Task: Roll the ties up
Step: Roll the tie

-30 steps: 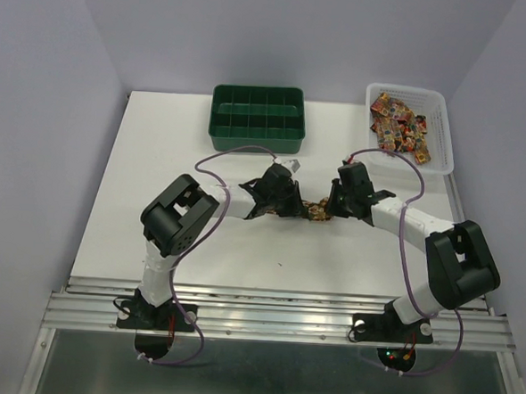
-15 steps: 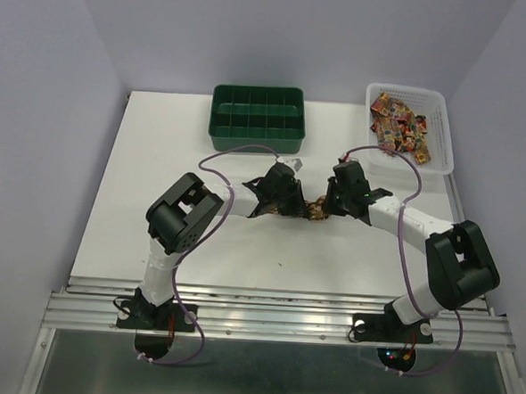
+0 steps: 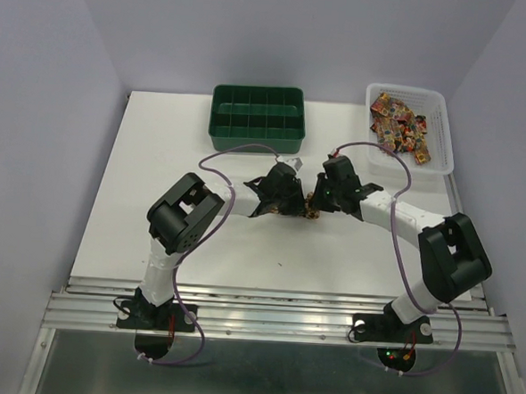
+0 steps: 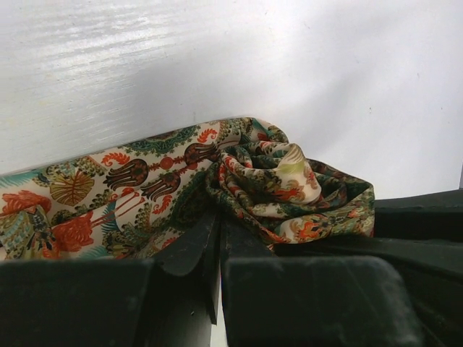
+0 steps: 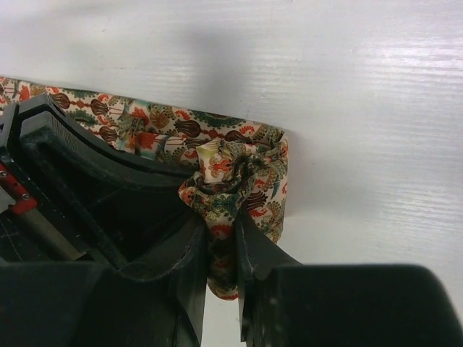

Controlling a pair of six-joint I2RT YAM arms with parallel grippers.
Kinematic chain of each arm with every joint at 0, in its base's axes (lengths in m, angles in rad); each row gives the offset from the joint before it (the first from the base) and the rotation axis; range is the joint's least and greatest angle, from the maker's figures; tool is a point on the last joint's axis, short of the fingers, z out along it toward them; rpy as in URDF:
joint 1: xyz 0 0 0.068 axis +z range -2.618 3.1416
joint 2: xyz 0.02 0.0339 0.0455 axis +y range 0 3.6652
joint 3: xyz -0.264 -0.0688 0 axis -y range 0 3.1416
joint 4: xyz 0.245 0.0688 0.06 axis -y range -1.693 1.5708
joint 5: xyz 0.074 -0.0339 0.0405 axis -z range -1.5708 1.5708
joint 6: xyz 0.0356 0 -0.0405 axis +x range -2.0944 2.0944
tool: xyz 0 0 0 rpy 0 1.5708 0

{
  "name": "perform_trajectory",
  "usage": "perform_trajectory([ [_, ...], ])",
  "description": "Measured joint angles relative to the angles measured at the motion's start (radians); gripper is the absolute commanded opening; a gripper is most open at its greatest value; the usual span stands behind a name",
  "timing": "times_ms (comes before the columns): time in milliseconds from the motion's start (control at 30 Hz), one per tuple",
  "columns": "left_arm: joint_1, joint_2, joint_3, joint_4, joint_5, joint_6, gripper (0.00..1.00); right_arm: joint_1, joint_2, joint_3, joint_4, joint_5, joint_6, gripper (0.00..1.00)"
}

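Observation:
A patterned tie point(image 3: 312, 205) lies mid-table between the two grippers, mostly hidden by them in the top view. In the left wrist view the tie point(image 4: 268, 181) is partly wound into a loose roll, its flat length running left. My left gripper point(image 4: 217, 217) is shut on the tie's fabric just below the roll. In the right wrist view the tie's roll point(image 5: 231, 188) sits between the fingers and my right gripper point(image 5: 221, 231) is shut on it. In the top view the left gripper point(image 3: 297, 202) and the right gripper point(image 3: 317, 199) nearly touch.
A green compartment tray point(image 3: 256, 117) stands at the back centre. A white basket point(image 3: 410, 134) at the back right holds several more patterned ties point(image 3: 399, 125). The white table point(image 3: 156, 199) ends at a metal rail at the front.
My right gripper has moved left toward the left gripper, closing the gap. The visible stretch of tie between them has shrunk. The left gripper has barely moved.

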Motion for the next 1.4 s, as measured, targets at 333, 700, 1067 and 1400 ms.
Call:
perform_trajectory([
  [333, 0.000, -0.011, 0.005, -0.028, -0.056, -0.010, 0.11, 0.001, 0.039, 0.011, 0.032, 0.013, 0.093, 0.01],
  [700, -0.002, -0.179, -0.066, -0.146, -0.174, 0.003, 0.15, 0.022, 0.068, 0.039, 0.000, 0.096, 0.134, 0.01],
  [1067, 0.070, -0.284, -0.168, -0.158, -0.217, 0.013, 0.15, 0.025, 0.093, 0.056, -0.003, 0.098, 0.151, 0.01],
  [1400, 0.144, -0.284, -0.190, -0.135, -0.227, 0.029, 0.13, 0.025, 0.131, 0.096, -0.015, 0.094, 0.192, 0.02],
])
